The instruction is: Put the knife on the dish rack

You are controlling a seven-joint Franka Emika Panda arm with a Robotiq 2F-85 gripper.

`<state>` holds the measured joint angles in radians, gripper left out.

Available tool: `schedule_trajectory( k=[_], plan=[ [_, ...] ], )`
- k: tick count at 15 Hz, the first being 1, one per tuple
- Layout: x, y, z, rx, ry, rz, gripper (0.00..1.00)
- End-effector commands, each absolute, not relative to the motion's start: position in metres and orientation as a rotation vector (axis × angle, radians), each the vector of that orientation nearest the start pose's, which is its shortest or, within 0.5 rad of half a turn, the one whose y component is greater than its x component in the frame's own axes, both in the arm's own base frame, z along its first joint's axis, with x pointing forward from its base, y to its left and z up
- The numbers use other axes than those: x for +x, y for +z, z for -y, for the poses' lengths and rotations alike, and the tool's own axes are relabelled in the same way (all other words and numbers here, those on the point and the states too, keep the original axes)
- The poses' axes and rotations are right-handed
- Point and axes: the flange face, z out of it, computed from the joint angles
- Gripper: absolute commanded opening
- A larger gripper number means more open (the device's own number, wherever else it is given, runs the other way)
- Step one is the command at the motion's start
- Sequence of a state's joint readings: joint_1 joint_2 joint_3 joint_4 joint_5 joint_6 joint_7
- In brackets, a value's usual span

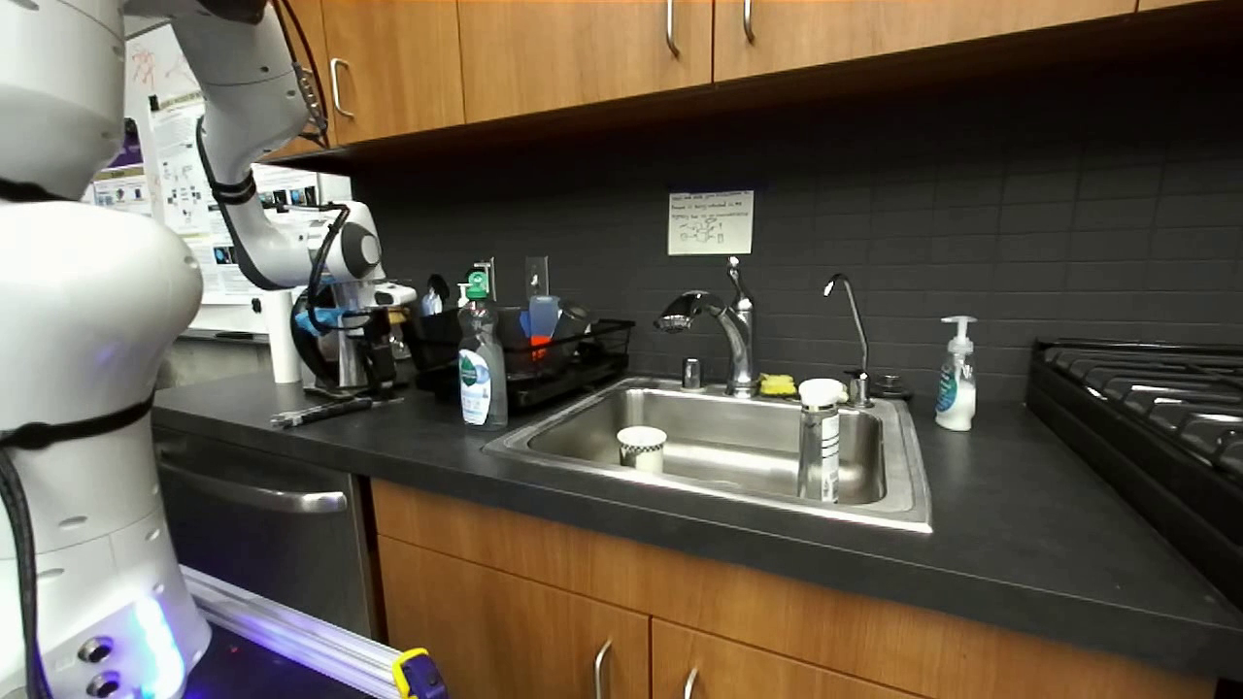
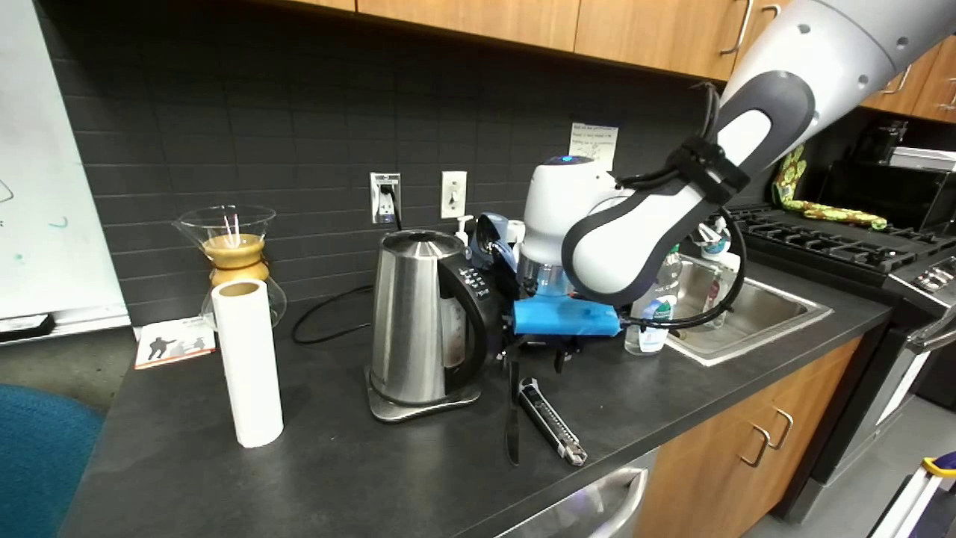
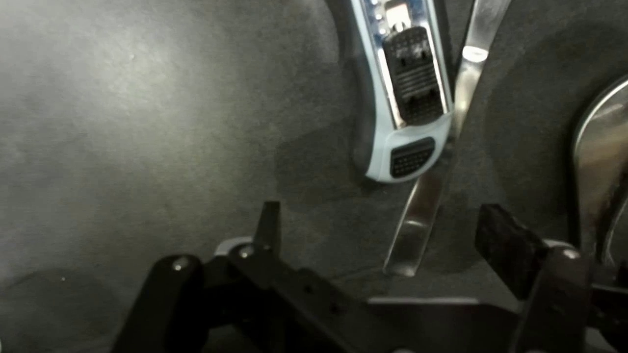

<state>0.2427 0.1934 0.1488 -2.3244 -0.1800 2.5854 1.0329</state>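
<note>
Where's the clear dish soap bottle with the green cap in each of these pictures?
In an exterior view: clear green-capped dish soap bottle, left of centre, left of the steel sink.
In an exterior view: the bottle, right of centre, by that sink.
Wrist view: not in it.
Shared landmark: the black two-fingered gripper, in all three.

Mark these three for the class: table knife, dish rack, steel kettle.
Table knife (image 3: 416,225), wrist view: its lower end.
Dish rack (image 1: 570,377), in an exterior view: front side.
Steel kettle (image 2: 409,321), in an exterior view: its body.
</note>
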Motion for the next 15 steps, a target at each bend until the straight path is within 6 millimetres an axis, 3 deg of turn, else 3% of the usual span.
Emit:
schedule_trajectory(
  k=[1, 4, 5, 7, 10, 15],
  plan=[
    [0.494, 0.259, -0.212, -3.070, -0.186, -0.778, 1.00],
    [0.499, 0.256, -0.216, -3.081, -0.194, -0.774, 1.00],
    [0.500, 0.255, -0.216, -3.083, -0.193, -0.776, 0.96],
    [0.502, 0.255, -0.217, -3.085, -0.195, -0.780, 0.76],
    [0.504, 0.255, -0.215, -3.084, -0.198, -0.789, 0.58],
    [0.507, 0.257, -0.212, -3.078, -0.205, -0.805, 0.18]
  ],
)
